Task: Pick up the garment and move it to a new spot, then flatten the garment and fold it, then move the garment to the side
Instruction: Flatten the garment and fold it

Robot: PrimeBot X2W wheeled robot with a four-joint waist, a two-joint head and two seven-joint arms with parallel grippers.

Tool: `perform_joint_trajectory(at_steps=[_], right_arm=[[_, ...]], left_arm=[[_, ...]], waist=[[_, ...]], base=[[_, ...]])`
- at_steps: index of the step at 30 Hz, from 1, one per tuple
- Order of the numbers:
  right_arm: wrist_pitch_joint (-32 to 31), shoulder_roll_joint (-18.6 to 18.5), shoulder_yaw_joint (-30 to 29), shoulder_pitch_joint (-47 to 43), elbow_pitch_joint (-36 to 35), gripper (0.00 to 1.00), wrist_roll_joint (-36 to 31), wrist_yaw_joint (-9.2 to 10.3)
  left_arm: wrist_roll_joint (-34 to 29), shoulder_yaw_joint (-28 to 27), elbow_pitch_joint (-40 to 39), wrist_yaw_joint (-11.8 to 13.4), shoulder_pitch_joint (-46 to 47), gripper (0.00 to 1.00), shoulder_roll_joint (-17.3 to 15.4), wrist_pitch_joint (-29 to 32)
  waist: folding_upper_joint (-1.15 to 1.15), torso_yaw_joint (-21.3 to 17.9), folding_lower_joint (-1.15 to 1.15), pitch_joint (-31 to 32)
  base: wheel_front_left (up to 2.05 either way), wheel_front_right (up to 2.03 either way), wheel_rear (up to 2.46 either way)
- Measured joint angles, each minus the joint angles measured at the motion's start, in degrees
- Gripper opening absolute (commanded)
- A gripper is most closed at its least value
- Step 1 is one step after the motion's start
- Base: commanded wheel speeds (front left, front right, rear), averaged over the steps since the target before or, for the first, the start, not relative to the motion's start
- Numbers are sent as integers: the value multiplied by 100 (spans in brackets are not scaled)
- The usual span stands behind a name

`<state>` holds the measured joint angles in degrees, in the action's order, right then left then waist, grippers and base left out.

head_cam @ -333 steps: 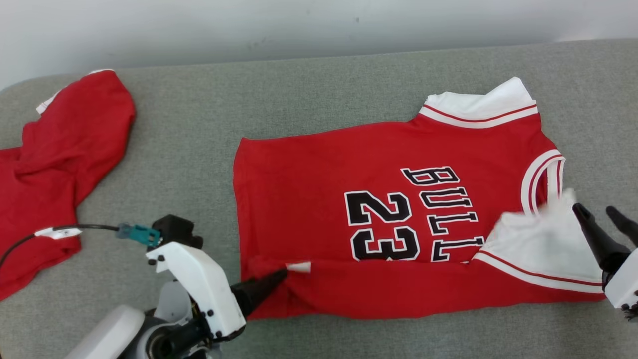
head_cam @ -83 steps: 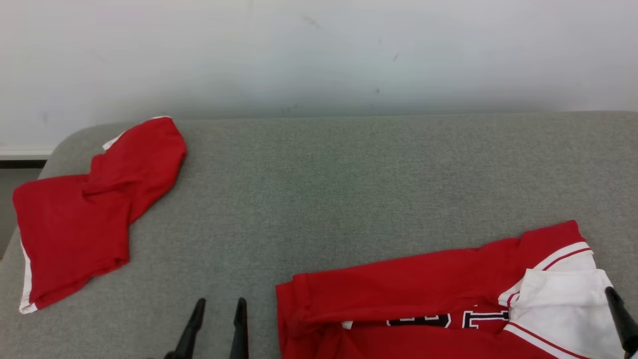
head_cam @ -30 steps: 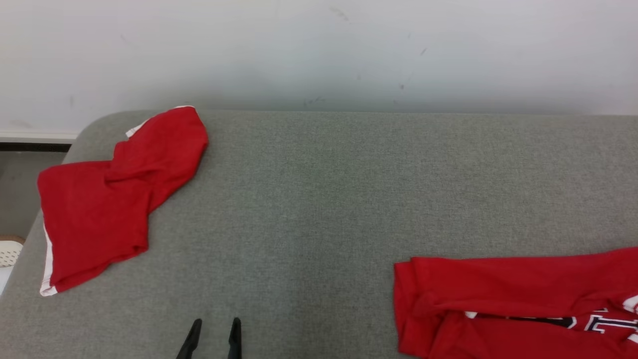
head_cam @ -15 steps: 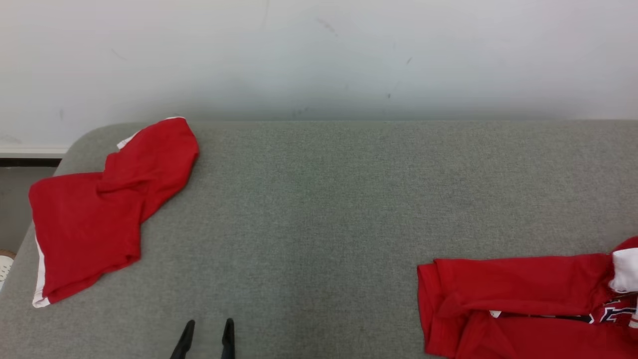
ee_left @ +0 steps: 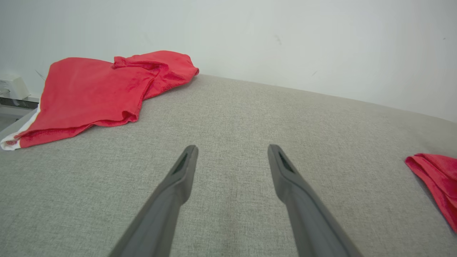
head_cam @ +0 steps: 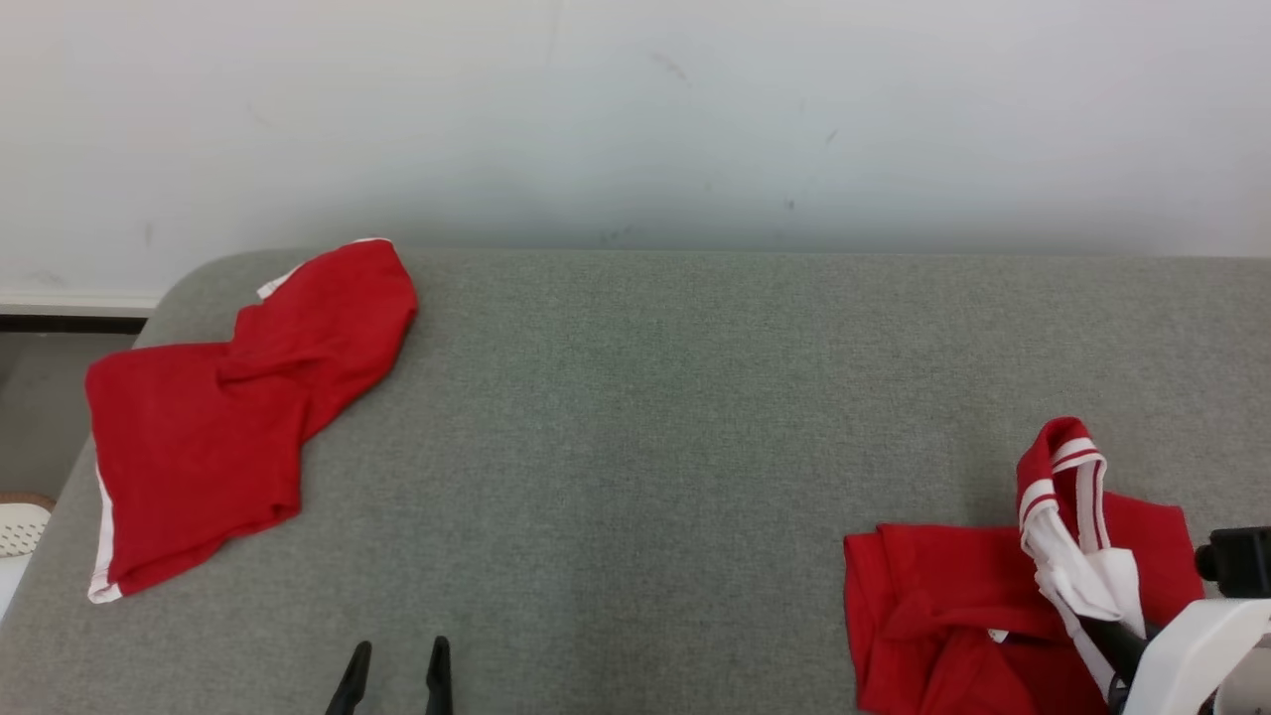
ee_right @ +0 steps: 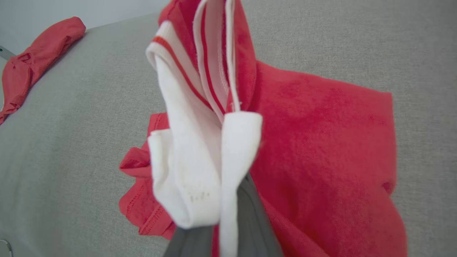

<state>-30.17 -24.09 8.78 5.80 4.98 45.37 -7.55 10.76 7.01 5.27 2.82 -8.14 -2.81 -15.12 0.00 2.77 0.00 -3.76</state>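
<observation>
Grips the jersey (head_cam: pixel 943 606) by its white-trimmed end (head_cam: pixel 1077 556) with the right pincer (head_cam: pixel 1117 641), fingers pinched tight on the bunched trim (ee_right: pixel 200 167) and holding it up off the bench (head_cam: pixel 645 417). Leaves the rest of the red cloth (ee_right: pixel 321 150) heaped just ahead of and beneath those fingertips, touching the bench, long axis running from this pincer towards the other arm's side. Keeps the left pincer (head_cam: pixel 392 675) spread wide and empty over bare bench (ee_left: pixel 232 107), the jersey's loose red edge (ee_left: pixel 433 178) well apart off to its right. Shows a second red garment (ee_left: pixel 89 92) ahead and left of that pincer. Probably turns on the right arm, far the nearer; expect the loose end to drag.
</observation>
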Motion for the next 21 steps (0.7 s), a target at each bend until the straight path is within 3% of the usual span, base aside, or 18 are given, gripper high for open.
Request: perform_joint_trajectory(at_steps=[9,19,21], right_arm=[[235,928,9,4,560,0,-661,0],[402,1351,19,138,798,1,-890,0],[456,1419,22,149,811,55,-890,0]], left_arm=[[23,64,66,23,-50,100,0,0],[54,81,125,22,-68,100,0,0],[62,97,135,22,-67,100,0,0]], waist=[[0,134,0,3],[0,126,0,-20],[0,113,0,-23]], base=[[0,0,0],[0,0,0],[0,0,0]])
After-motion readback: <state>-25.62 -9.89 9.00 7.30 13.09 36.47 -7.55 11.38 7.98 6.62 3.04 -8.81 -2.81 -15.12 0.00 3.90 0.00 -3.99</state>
